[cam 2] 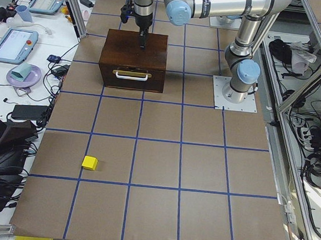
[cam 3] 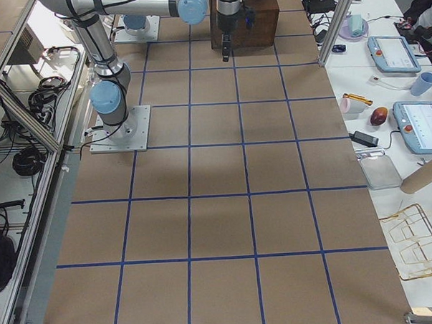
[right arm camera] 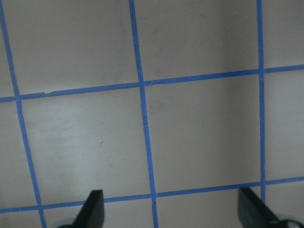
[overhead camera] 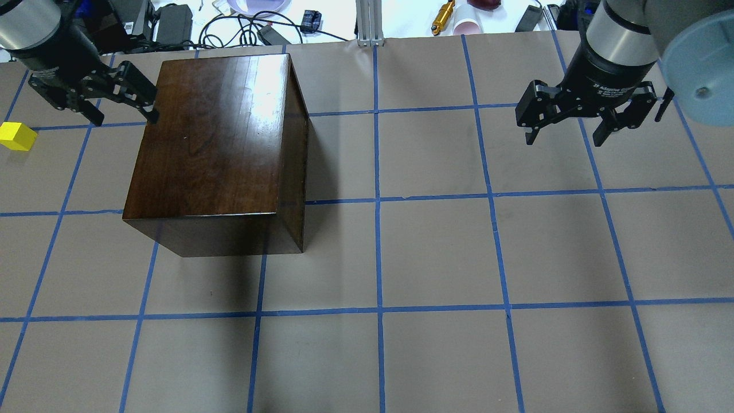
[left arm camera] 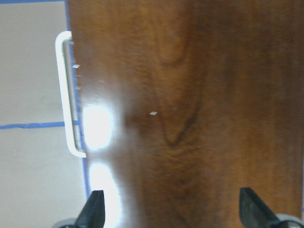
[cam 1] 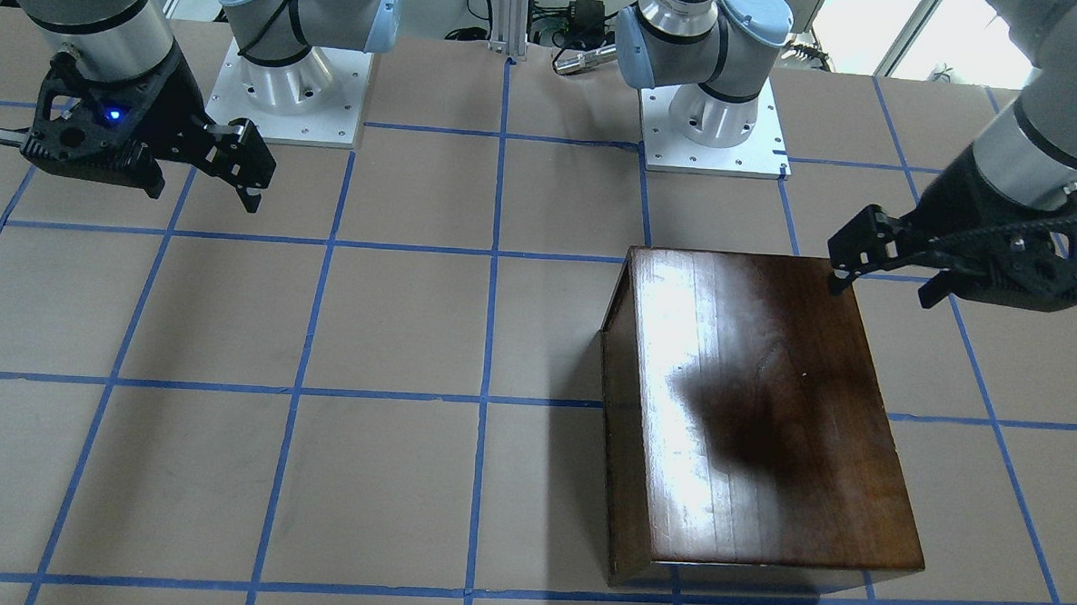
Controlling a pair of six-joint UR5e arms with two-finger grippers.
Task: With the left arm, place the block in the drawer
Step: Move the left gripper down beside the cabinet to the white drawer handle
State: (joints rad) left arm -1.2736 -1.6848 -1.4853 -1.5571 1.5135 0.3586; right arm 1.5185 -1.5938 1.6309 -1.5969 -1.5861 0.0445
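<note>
Block [overhead camera: 17,136] lies on the worktop [overhead camera: 436,252], well outboard of the left end effector [overhead camera: 126,116], which hovers spread and empty over the cabinet's [overhead camera: 212,132] front edge. Drawer [cam 2: 131,79] is shut, so opening it looks like the step in hand: drop to the handle [left arm camera: 66,95], then pull. The overhead view hides that front; the left side view shows it. Right end effector [overhead camera: 565,136] hangs spread, holding nothing.

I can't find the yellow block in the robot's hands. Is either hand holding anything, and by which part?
Nothing is held. The left gripper is open above the cabinet, the right gripper open above the table. The block lies on the table.
</note>
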